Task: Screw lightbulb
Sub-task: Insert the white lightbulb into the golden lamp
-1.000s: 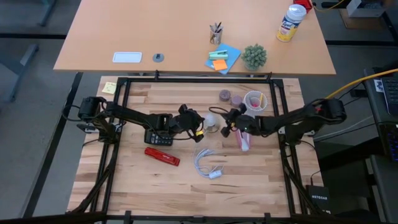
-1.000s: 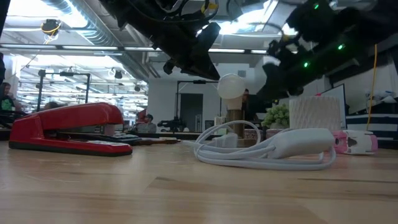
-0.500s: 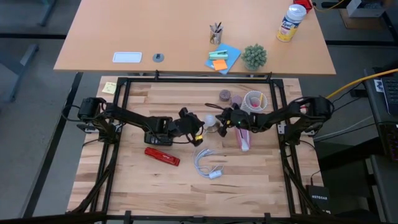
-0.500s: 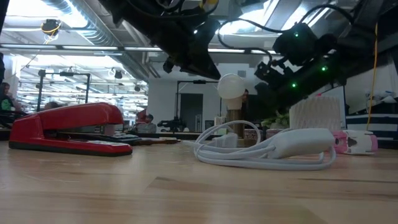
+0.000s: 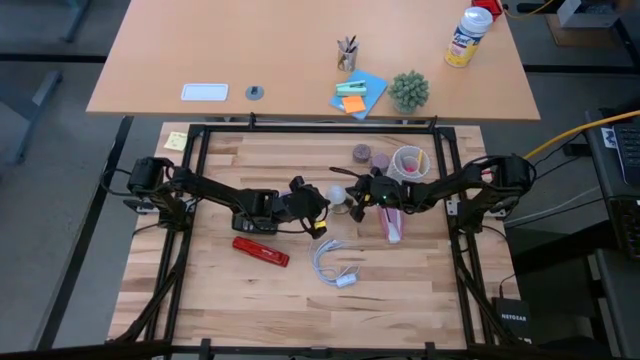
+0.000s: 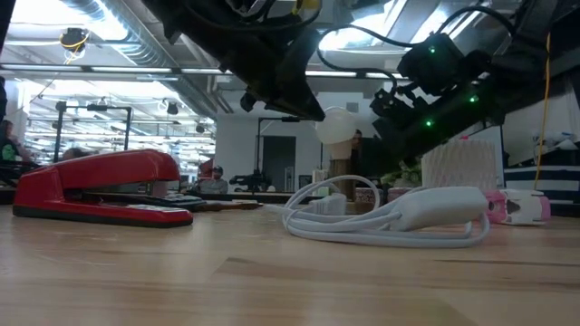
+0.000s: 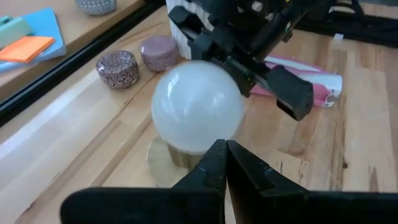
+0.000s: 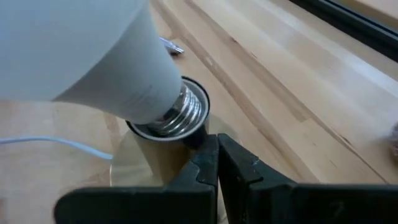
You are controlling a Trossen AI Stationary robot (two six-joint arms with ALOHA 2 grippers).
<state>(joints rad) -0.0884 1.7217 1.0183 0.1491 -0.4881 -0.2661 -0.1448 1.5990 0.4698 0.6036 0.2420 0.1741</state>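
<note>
lightbulb [image 8: 93,56] tilted, screw end down, seemingly socketed

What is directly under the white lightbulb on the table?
Under the lightbulb its metal screw end enters a dark socket ring on a round wooden base. How deep the thread sits inside is covered. The closed right gripper is at the socket.

- The left gripper [image 7: 225,163] had its two dark fingers pinched together, tips near the top of the lightbulb [image 7: 198,106].
- The bulb sat upright on a round tan base [image 7: 166,163] on the wooden table [image 7: 360,155].
- The right gripper [image 7: 249,62] reached in from behind, just beside the bulb.
- Two small round tins [image 7: 118,68] sat near a black rail, and a pink and white thing [image 7: 317,84] lay behind.
</note>
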